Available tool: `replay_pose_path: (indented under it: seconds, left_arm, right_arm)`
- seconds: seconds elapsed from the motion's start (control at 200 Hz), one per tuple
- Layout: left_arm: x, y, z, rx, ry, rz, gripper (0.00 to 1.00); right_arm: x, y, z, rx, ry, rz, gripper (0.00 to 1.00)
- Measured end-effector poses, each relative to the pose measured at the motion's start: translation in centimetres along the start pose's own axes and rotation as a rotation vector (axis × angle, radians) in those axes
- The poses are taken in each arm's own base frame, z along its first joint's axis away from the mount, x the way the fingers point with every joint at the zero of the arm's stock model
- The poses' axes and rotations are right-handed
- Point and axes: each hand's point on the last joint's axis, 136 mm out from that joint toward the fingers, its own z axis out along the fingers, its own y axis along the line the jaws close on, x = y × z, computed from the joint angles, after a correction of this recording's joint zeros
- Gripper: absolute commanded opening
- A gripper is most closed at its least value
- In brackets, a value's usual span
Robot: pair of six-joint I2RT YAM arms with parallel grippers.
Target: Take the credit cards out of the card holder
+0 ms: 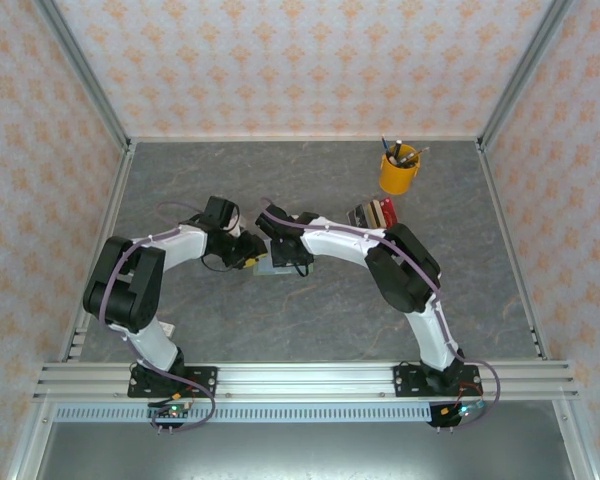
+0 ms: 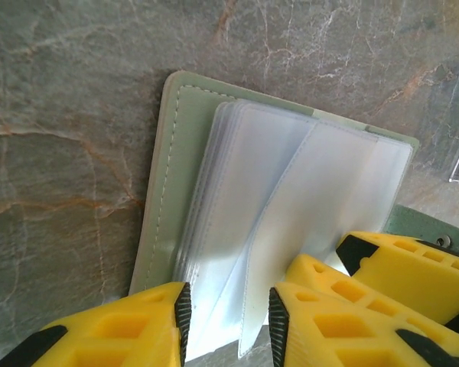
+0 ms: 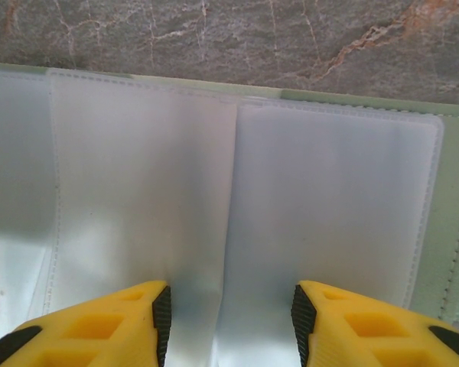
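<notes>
The card holder [image 2: 172, 176] lies open on the grey stone-patterned table, a pale green cover with a stack of clear plastic sleeves [image 2: 291, 191] fanned on top. My left gripper [image 2: 228, 313] is open, its jaws standing either side of the sleeves' near edge. One sleeve stands up slightly between them. My right gripper [image 3: 229, 317] is open too, straddling the centre fold of the sleeves [image 3: 138, 191]. The green cover [image 3: 455, 222] shows at the right. Both grippers meet over the card holder [image 1: 270, 268] at mid-table. The sleeves look milky, and the credit cards are hidden.
A yellow cup of pens [image 1: 399, 170] stands at the back right. A clear rack with red and brown items [image 1: 373, 214] sits just behind the right arm. Patterned walls close in the table on three sides.
</notes>
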Motion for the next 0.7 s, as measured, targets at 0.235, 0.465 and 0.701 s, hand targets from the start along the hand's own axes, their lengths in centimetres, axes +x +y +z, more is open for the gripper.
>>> replay_pose_path:
  seconds: [0.235, 0.465, 0.701]
  left_arm:
    - [-0.07, 0.62, 0.45, -0.023, 0.004, 0.003, 0.34]
    - [-0.04, 0.75, 0.59, -0.026, 0.008, 0.012, 0.23]
    - [0.11, 0.85, 0.55, -0.031, 0.014, 0.013, 0.1]
  right_arm:
    - [0.04, -0.04, 0.04, 0.0, 0.001, 0.0, 0.46]
    - [0.03, -0.15, 0.05, -0.003, 0.005, 0.005, 0.43]
    - [-0.01, -0.27, 0.06, -0.009, 0.006, 0.01, 0.39]
